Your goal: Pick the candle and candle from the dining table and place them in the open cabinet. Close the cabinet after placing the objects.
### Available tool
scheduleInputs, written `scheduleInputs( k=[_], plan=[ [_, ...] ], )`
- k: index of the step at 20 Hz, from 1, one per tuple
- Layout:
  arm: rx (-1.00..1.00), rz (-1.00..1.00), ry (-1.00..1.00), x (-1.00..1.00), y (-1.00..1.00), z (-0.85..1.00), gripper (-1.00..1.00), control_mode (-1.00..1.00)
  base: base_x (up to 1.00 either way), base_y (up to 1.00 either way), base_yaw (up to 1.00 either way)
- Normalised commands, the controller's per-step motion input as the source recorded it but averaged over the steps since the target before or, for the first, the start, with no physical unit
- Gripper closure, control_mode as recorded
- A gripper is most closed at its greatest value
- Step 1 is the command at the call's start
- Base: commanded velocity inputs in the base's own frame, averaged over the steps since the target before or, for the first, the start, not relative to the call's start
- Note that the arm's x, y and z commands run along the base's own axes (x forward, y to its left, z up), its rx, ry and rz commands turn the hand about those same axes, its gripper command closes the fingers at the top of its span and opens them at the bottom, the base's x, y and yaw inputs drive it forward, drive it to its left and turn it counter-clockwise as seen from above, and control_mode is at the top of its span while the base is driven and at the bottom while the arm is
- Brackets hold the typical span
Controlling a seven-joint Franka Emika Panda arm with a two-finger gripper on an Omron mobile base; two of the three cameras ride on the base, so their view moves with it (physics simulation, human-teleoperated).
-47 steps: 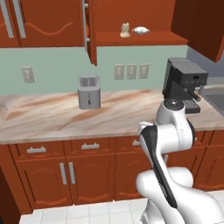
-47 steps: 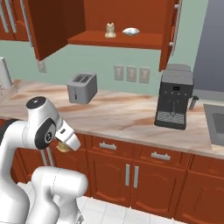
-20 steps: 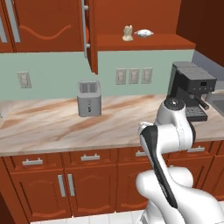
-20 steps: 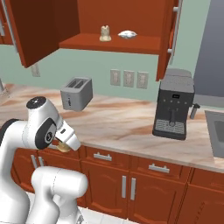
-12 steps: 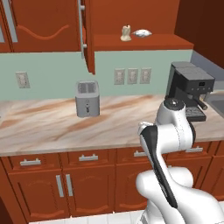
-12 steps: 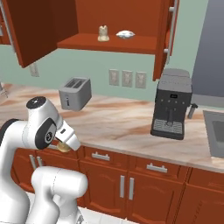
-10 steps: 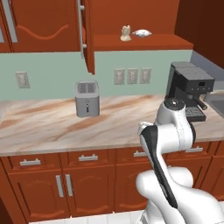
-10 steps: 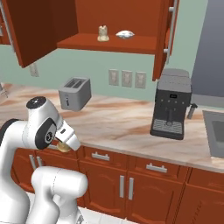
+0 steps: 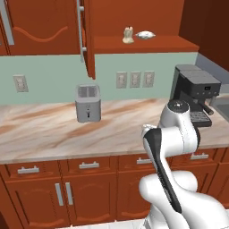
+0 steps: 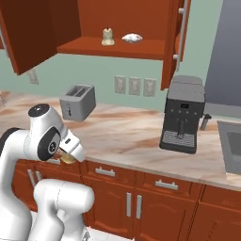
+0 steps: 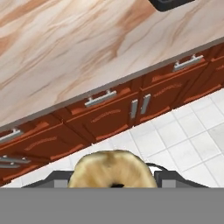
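Note:
The squat tan-yellow candle [image 11: 111,168] sits between the dark fingertips [image 11: 171,176] of my gripper [image 11: 113,178], which is shut on it. From the right base view the gripper [image 10: 68,157] hangs low in front of the counter drawers with the candle [image 10: 67,158] in it. The pale cream candle [image 9: 128,36] [image 10: 108,37] stands on the shelf of the open cabinet [image 9: 147,44] [image 10: 89,47], high above the arm. The cabinet's doors [image 10: 181,37] stand swung out. The dining table is out of view.
A grey-white oblong object [image 9: 145,34] [image 10: 132,37] lies beside the cream candle. Below the cabinet, a marble counter [image 9: 49,134] carries a toaster [image 9: 87,103] and a coffee machine [image 10: 182,120]. A sink [image 10: 233,150] is at the right. White floor tiles [image 11: 183,135] lie under the hand.
The whole picture has shifted a little and the cabinet and counter look slightly nearer, so the base has moved. The arm's pose and its grip on the candle are unchanged.

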Motion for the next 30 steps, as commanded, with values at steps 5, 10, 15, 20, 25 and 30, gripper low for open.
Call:
scheduleInputs(
  k=[5, 10, 15, 20, 25, 30],
  plan=[
    [0.00, 0.00, 0.00, 0.00, 0.00, 0.00, 1.00, 1.00, 0.56, -0.14, 0.00],
    [0.00, 0.00, 0.00, 0.00, 0.00, 0.00, 1.00, 1.00, 0.23, -0.07, 0.00],
    [0.00, 0.00, 0.00, 0.00, 0.00, 0.00, 1.00, 1.00, 0.06, 0.00, 0.00],
    [0.00, 0.00, 0.00, 0.00, 0.00, 0.00, 1.00, 1.00, 0.32, -0.01, 0.00],
    [0.00, 0.00, 0.00, 0.00, 0.00, 0.00, 1.00, 1.00, 0.18, 0.00, 0.00],
    [0.00, 0.00, 0.00, 0.00, 0.00, 0.00, 1.00, 1.00, 0.17, 0.00, 0.00]
  ],
)
